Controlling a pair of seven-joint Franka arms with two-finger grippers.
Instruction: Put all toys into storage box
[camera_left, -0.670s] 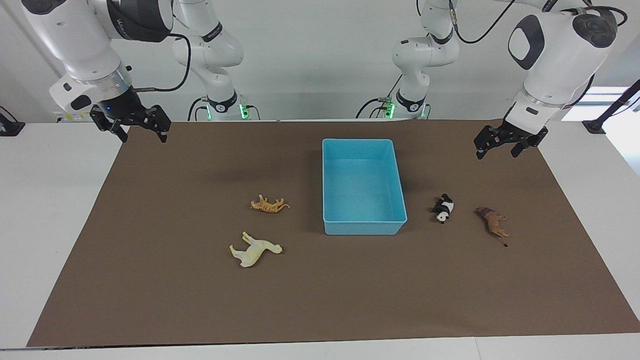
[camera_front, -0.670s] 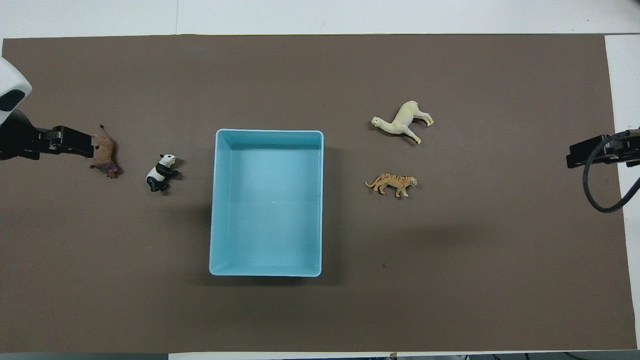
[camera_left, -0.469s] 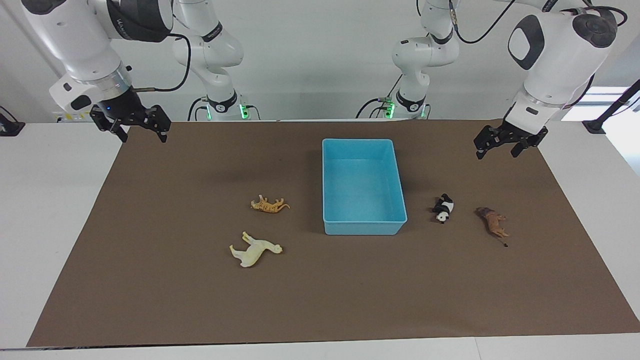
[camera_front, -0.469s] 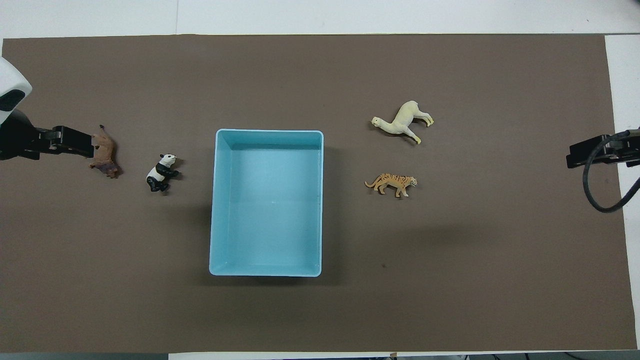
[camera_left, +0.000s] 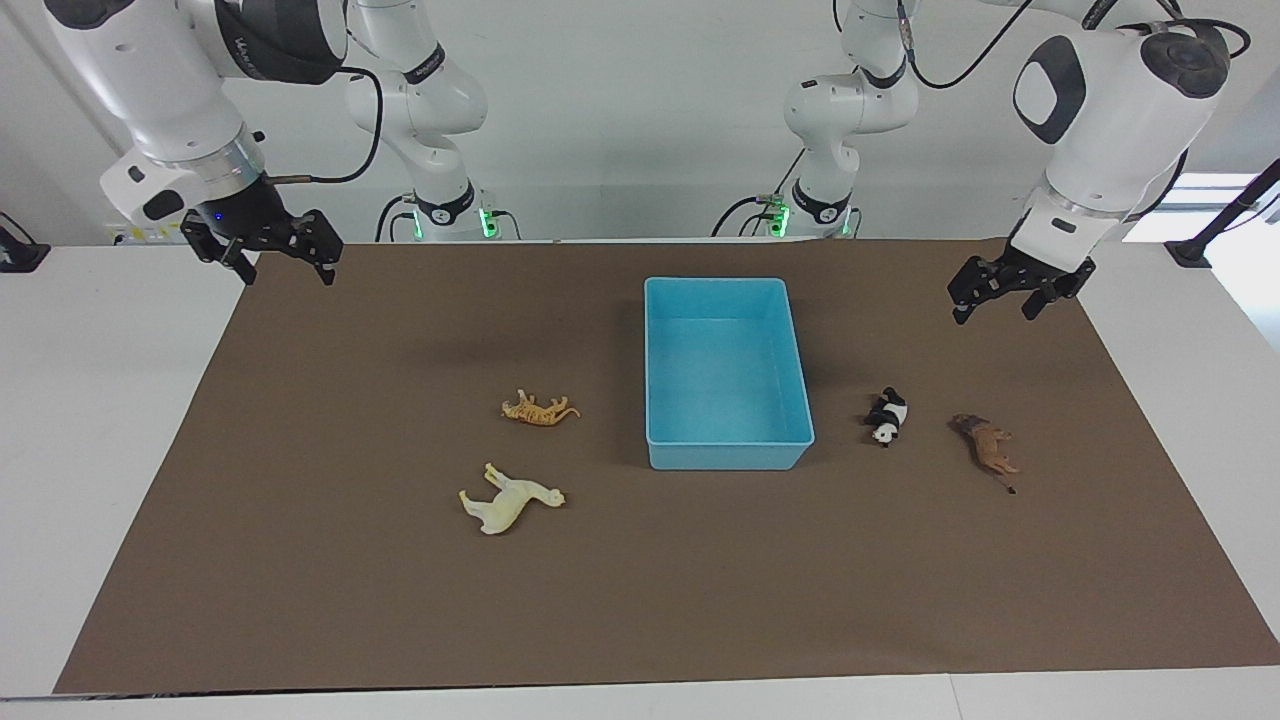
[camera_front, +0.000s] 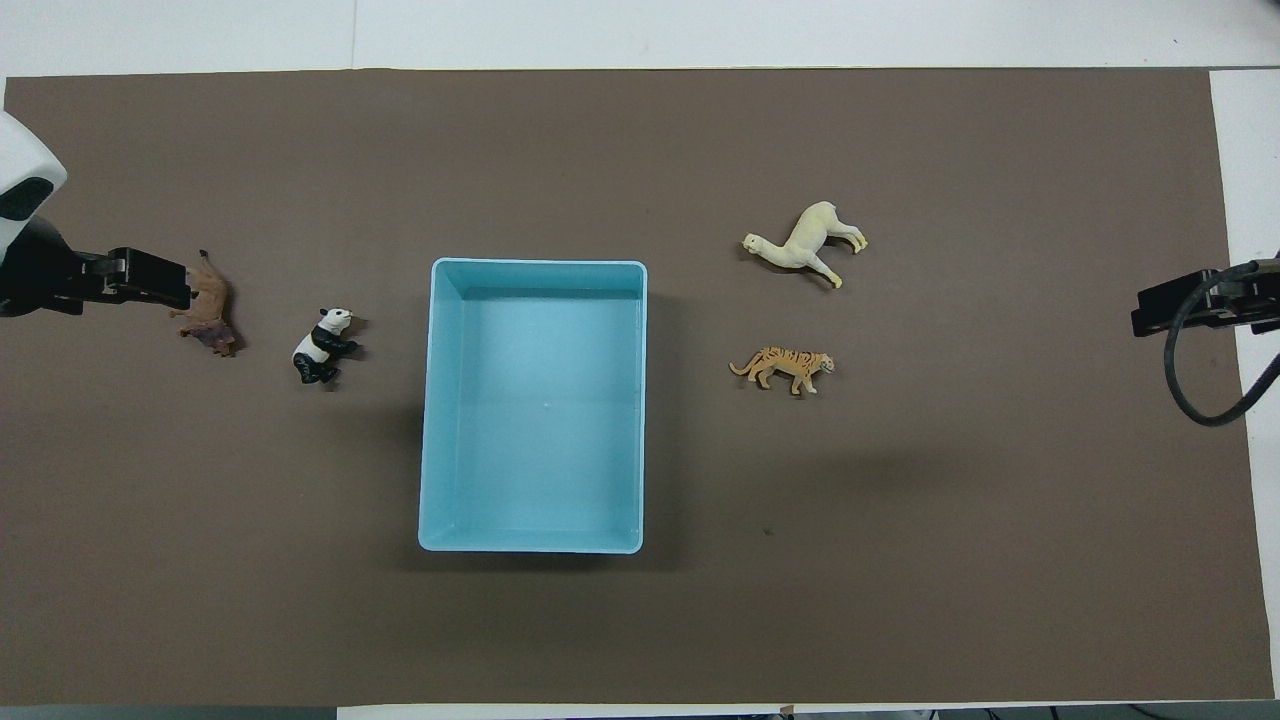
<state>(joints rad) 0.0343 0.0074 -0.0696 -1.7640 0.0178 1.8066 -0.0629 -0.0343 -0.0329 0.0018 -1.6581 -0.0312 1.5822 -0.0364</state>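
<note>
The light-blue storage box (camera_left: 728, 455) (camera_front: 432, 400) stands empty mid-table. The orange tiger (camera_left: 538, 410) (camera_front: 785, 368) and cream horse (camera_left: 510, 500) (camera_front: 805, 245) lie beside it toward the right arm's end, the horse farther from the robots. The panda (camera_left: 887, 416) (camera_front: 322, 347) and brown lion (camera_left: 987, 445) (camera_front: 210, 315) lie toward the left arm's end. My left gripper (camera_left: 992, 314) (camera_front: 170, 290) hangs open and empty, raised, over the mat beside the lion. My right gripper (camera_left: 287, 277) (camera_front: 1145, 310) hangs open and empty over the mat's edge at the right arm's end.
A brown mat (camera_left: 640, 580) covers most of the white table (camera_left: 100, 450). A black cable (camera_front: 1195, 380) loops from the right arm's wrist over the mat's edge.
The left gripper has shifted very slightly over the lion's end of the mat. The right arm, the toys and the box have not moved.
</note>
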